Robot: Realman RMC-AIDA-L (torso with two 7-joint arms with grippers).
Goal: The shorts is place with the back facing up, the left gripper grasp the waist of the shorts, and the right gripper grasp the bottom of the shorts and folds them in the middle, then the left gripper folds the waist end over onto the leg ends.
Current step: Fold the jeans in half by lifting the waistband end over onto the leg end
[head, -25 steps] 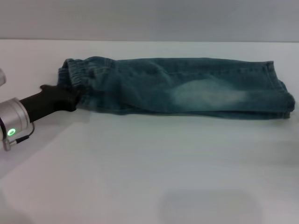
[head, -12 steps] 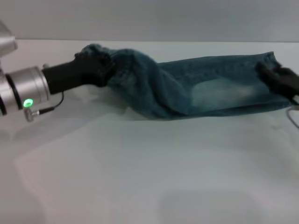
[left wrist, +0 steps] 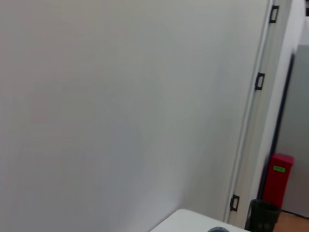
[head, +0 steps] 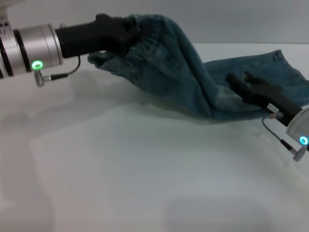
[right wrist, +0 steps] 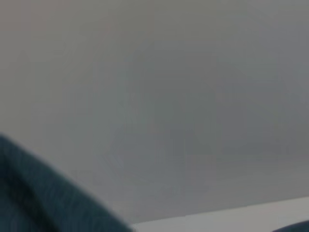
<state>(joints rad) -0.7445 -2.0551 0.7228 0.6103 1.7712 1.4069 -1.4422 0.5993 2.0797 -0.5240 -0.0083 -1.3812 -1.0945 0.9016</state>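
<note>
The white surface (head: 145, 183) carries the faded blue-green denim shorts (head: 193, 92), already folded lengthwise into one long strip. That first fold looks done; the second is under way. The leg ends (head: 285, 72) lie flat toward the robot's right, while the ruffled waist hangs raised off the surface at the left, draping down to the middle of the strip. The black left pincer (head: 126, 30) on its silver wrist is clamped on that waist. The black right pincer (head: 239, 78) rests over the leg part with fingers parted, gripping nothing. Left to do, I judge: bringing the waist across onto the leg ends and releasing.
</note>
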